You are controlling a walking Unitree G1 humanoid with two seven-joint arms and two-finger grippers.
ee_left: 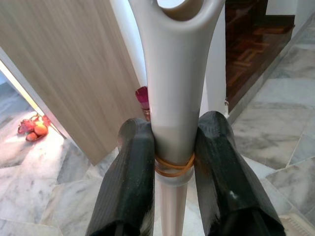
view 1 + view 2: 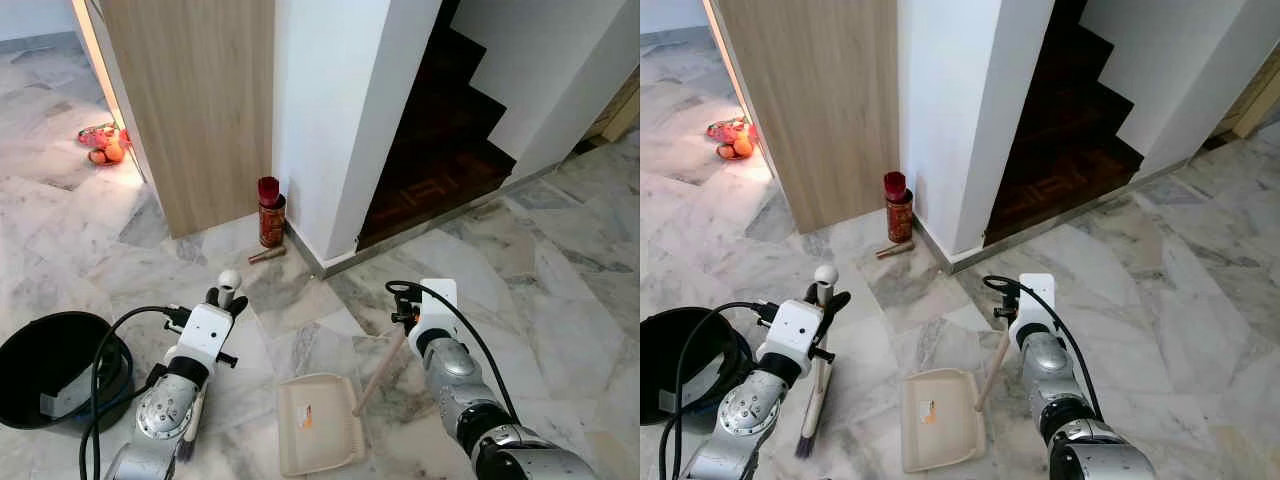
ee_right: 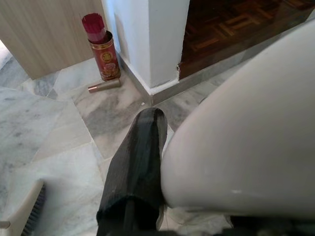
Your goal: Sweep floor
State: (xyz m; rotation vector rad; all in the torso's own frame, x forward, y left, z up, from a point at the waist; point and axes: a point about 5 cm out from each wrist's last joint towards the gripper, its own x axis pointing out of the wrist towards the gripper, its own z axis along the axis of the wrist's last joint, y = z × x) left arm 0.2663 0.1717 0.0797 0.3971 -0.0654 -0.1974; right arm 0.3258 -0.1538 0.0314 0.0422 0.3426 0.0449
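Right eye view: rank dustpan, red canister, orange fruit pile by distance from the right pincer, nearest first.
From the right pincer:
1. Dustpan, on the floor just below it, its handle held in the pincer.
2. Red canister, ahead by the white wall corner.
3. Orange fruit pile, far off to the left beyond the wooden panel.

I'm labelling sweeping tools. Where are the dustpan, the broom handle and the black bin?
dustpan (image 2: 318, 425), left eye view, middle of its flat tray.
broom handle (image 1: 173, 93), left wrist view, shaft above the left pincer's fingers.
black bin (image 2: 22, 340), left eye view, its rim.
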